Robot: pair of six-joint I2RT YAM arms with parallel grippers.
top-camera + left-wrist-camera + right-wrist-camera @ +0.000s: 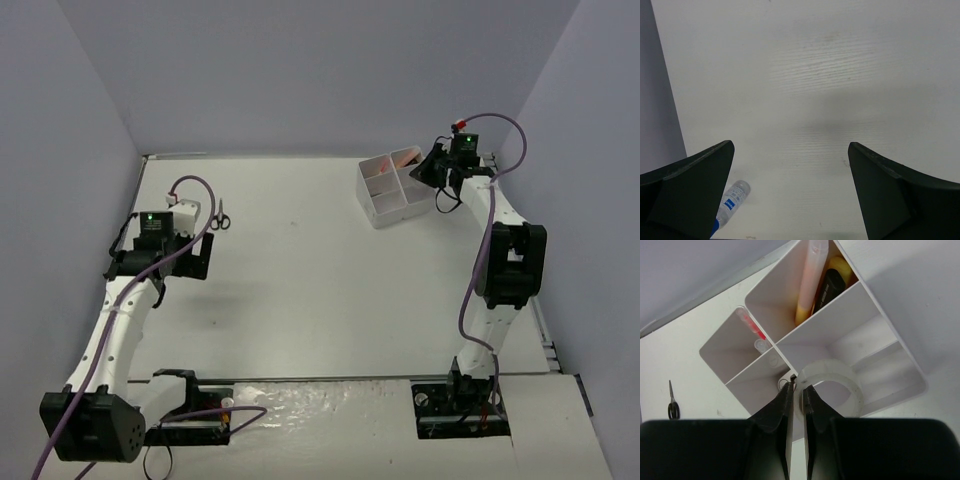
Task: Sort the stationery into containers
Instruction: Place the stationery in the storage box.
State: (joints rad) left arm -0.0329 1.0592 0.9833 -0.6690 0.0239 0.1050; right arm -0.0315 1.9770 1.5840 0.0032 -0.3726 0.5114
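Robotics lab test cell, not a home or an office. Evidence: two white-and-black arms, left arm (113,322) and right arm (510,262), are bolted at the near edge of a plain white table (320,300). Flat grey-lavender panels (300,70) close the table in at the back and on both sides, like a recording booth. Purple cables (468,290) run loose along the arms. Green status lights (150,215) glow on the wrist units. Props on the surface are few and staged: a white organiser box (395,192) and small scissors (221,217)
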